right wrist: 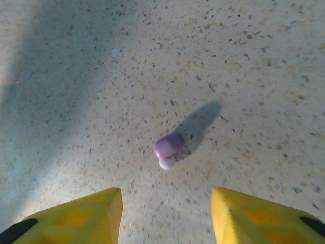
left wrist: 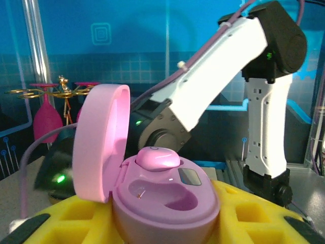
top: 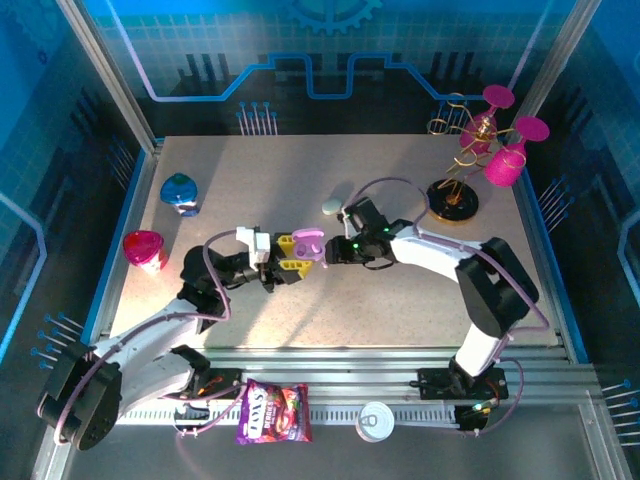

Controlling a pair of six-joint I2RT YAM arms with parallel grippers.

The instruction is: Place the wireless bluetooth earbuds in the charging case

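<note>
Purple earbud (right wrist: 169, 146) lying loose on the speckled table (right wrist: 254, 76), right gripper (right wrist: 166, 203) spread open near it, left gripper (left wrist: 162, 229) clamped around the open charging case (left wrist: 152, 203), second earbud (left wrist: 157, 158) seated inside.

The speckled beige surface (top: 400, 310) carries a blue case (top: 180, 192) and a pink case (top: 143, 250) near its left edge, a pale pebble-shaped case (top: 331, 207) mid-table, a gold rack (top: 453, 198) hung with magenta glasses (top: 503, 165) at the far right corner, and one small purple earbud (right wrist: 169, 146) lying by itself.
</note>
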